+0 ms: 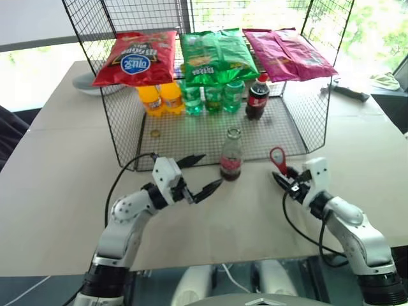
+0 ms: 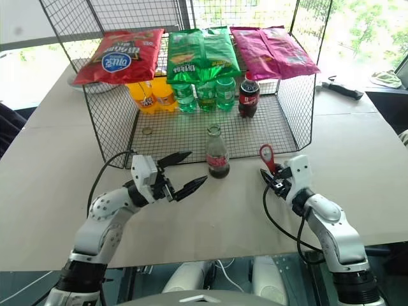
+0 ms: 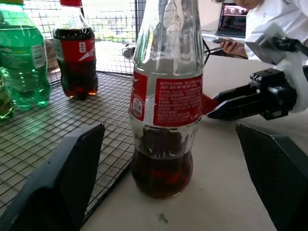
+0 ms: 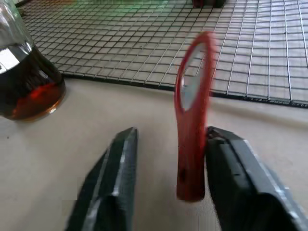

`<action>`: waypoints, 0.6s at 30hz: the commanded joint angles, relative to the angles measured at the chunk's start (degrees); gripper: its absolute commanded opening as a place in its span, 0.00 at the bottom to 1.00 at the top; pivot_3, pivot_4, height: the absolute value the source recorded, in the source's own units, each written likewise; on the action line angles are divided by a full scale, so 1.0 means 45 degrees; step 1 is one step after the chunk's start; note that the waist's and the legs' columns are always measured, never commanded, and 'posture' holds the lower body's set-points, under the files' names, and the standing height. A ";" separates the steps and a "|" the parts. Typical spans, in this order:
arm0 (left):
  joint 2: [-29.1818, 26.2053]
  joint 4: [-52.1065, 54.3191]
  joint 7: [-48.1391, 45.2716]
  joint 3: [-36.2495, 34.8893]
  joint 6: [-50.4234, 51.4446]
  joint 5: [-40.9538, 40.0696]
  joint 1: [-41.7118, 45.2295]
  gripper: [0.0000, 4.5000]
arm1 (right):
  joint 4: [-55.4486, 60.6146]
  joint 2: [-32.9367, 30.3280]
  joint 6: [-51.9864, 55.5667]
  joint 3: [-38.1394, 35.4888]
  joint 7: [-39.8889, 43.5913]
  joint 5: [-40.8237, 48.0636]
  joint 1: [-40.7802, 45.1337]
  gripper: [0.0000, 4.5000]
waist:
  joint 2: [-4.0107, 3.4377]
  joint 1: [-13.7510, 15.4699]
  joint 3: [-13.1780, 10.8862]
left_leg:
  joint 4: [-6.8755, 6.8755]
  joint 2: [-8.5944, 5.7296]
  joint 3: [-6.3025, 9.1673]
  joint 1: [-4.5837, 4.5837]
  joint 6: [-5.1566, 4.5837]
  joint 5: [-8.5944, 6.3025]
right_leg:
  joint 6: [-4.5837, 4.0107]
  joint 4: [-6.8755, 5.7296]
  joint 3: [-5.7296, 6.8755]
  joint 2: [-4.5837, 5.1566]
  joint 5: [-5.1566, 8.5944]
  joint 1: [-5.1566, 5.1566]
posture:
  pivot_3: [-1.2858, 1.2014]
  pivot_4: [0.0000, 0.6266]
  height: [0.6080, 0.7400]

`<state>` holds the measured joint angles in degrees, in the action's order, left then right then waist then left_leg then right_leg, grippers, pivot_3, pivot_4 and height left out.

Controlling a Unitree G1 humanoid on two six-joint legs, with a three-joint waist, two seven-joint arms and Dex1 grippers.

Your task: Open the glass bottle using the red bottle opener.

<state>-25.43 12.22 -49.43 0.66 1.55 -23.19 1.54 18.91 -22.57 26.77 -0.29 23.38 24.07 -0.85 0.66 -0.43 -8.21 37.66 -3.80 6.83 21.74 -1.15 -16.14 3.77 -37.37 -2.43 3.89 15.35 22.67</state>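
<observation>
Your right gripper (image 4: 166,183) stands partly open, the red opener (image 4: 192,120) upright against one finger; your left gripper (image 1: 199,173) gapes wide beside the bottle (image 1: 231,155).

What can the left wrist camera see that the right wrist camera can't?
Left wrist view alone: the glass bottle's red label, a dark cola bottle, a green bottle, a person in white with a laptop, and the right gripper from the side.

Right wrist view alone: the whole red bottle opener standing upright between the right gripper's open fingers, leaning against one of them.

Both: the glass bottle with its dark red drink, the wire rack floor and the pale table.
</observation>
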 commanded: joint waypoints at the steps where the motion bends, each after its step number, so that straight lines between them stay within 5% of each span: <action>1: -0.0198 0.0604 0.0305 -0.0553 -0.0062 -0.0098 -0.0511 1.00 | 0.0747 -0.0356 0.0297 -0.0691 0.0241 0.0327 -0.0674 0.90 | 0.0000 0.0039 0.0000 | -0.0005 -0.0001 0.0003 0.0001 0.0000 0.0000 | 0.0000 0.0006 0.0004 0.0002 0.0000 0.0000 | 0.52 0.24 1.00; 2: -0.0245 0.0680 0.0402 -0.0689 0.0017 -0.0133 -0.0719 1.00 | 0.0849 -0.0419 0.0352 -0.0907 0.0263 0.0434 -0.0890 0.99 | 0.0000 0.0042 0.0000 | -0.0010 -0.0002 0.0004 0.0002 0.0000 0.0000 | 0.0000 0.0015 0.0005 0.0003 0.0000 0.0000 | 0.52 0.24 1.00; 18: -0.0307 0.1994 0.2139 -0.2427 0.0695 0.0019 -0.5329 1.00 | -0.1142 -0.1892 -0.6658 -0.2422 0.5527 -0.0087 -0.4345 0.99 | -0.0003 0.0033 -0.0002 | -0.0066 0.0006 0.0005 -0.0024 -0.0051 -0.0030 | 0.0004 0.0087 0.0012 0.0015 -0.0001 -0.0040 | 0.52 0.24 1.00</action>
<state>-26.78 18.89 -40.53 -8.99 6.51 -23.68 -21.94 14.58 -30.57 0.30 -8.85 46.27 22.79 -20.70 0.65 -0.28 -8.21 37.37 -3.77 6.83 21.60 -1.38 -16.28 3.78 -36.97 -2.38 3.96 15.35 22.45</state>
